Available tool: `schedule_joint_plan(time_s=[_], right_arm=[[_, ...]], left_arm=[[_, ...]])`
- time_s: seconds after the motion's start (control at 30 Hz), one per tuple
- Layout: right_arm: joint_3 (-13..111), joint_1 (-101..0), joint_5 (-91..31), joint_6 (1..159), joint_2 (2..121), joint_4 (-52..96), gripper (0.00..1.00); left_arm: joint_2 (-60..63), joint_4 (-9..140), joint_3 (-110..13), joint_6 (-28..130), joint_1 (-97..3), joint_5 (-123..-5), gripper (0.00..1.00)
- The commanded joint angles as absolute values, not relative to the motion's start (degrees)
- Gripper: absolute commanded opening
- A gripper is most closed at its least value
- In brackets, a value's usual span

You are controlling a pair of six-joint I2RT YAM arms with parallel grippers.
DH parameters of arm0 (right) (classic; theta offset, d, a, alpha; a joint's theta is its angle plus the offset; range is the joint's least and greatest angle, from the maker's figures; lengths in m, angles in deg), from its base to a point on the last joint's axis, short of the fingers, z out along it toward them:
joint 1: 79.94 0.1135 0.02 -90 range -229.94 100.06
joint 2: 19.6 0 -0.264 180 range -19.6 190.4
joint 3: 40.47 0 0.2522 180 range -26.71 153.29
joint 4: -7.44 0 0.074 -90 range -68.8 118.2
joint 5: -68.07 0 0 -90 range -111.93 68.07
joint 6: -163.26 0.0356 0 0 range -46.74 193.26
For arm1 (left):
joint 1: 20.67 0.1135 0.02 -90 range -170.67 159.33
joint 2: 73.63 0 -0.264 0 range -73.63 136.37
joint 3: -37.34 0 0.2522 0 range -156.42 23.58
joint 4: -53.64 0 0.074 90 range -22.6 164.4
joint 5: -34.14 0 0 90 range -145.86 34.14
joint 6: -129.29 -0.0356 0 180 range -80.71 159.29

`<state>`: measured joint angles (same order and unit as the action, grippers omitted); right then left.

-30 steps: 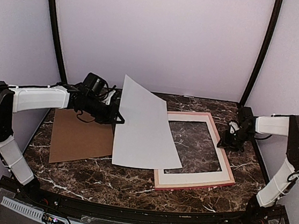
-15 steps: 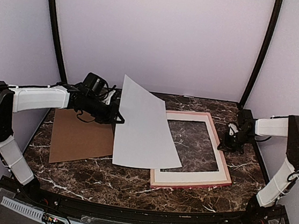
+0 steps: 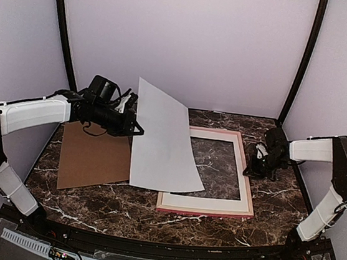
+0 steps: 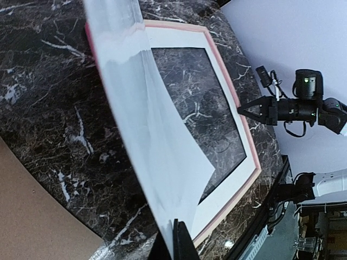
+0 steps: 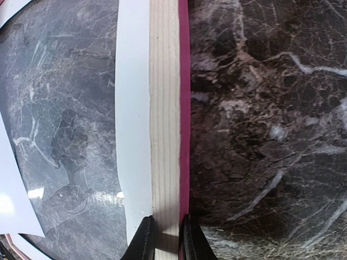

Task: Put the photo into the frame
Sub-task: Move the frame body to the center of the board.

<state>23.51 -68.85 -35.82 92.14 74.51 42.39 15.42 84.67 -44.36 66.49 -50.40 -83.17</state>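
Observation:
The photo (image 3: 163, 141) shows its plain white back and hangs tilted, its lower corner over the frame's left side. My left gripper (image 3: 135, 129) is shut on the photo's left edge. In the left wrist view the sheet (image 4: 157, 135) runs up from my pinching fingertips (image 4: 174, 241). The frame (image 3: 206, 204) lies flat, pale back up, with a pink edge. My right gripper (image 3: 248, 170) is at its right rail. In the right wrist view that wooden rail (image 5: 165, 108) sits clamped between my two fingers (image 5: 165, 241).
A brown cardboard backing board (image 3: 92, 158) lies flat at the left, under my left arm. A glossy clear sheet (image 5: 59, 108) fills the frame's opening. Black posts (image 3: 296, 69) stand at the back corners, close to the side walls.
My right gripper has closed on the frame's right rail and slid the frame leftward and squarer to the table. My left gripper has shifted slightly left and up with the photo.

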Motion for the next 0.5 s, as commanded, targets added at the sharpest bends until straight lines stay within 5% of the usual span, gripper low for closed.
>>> schedule_joint_plan(time_s=[0.0,0.23,0.47], right_arm=[[23.6,-66.0,-38.2,94.8,74.2,40.7,0.16],[24.9,-61.8,-39.1,96.1,74.0,40.5,0.17],[27.0,-61.4,-39.1,96.6,71.1,42.2,0.43]], left_arm=[[11.3,84.3,-47.3,67.1,-50.0,-86.7,0.00],[10.6,75.4,-47.1,73.1,-50.6,-93.3,0.00],[11.8,73.1,-51.1,76.5,-53.6,-92.4,0.00]])
